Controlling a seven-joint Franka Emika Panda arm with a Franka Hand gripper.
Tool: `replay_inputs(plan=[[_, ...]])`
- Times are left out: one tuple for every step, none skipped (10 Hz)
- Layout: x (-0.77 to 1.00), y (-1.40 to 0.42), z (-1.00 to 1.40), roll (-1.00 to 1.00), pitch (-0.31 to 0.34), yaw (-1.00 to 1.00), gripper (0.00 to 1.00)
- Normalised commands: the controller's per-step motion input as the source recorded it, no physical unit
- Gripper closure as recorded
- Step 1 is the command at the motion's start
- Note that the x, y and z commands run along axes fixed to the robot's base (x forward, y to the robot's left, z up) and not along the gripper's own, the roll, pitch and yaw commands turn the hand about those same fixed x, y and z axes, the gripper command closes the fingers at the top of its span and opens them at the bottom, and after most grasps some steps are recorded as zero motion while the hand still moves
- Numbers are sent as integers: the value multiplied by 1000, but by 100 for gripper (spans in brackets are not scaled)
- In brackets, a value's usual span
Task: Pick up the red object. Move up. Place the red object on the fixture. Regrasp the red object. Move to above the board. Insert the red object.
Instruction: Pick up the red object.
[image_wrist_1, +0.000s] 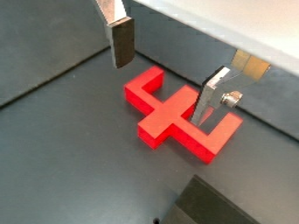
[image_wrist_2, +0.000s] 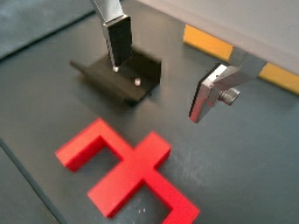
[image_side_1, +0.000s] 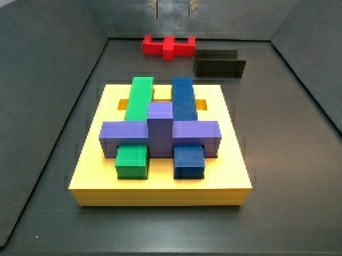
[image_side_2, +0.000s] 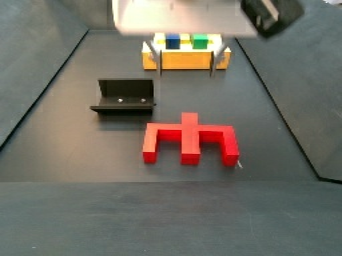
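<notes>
While gripper hangs above floor, board (image_side_1: 160, 175), yellow slab carrying green (image_side_1: 138, 98), blue (image_side_1: 182, 98) and purple (image_side_1: 160, 131) blocks, sits well apart from other pieces. Red object (image_side_2: 190, 139) lies flat on dark floor, untouched, at about 4 o'clock from fixture (image_side_2: 123, 99) in side view. Gripper (image_wrist_1: 173, 68) wide open above red object, holding nothing; silver fingers (image_wrist_2: 115, 39) straddle it in one wrist view, clear of contact.
</notes>
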Motion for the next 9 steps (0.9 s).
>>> replay_inputs(plan=[[-86,6,-869,129,-76,66,0],[-134,63,-771,84,-64,51,0],[-191,189,-786,21,-81,31,0],[-143,249,-614,4,-53,0,0],[0,243,-566,11,-37,0,0],[0,169,-531,83,-1,0,0],[0,63,-471,20,0,0,0],[-3,40,-400,0,-4,0,0],[-49,120,-369,0,-1,0,0]])
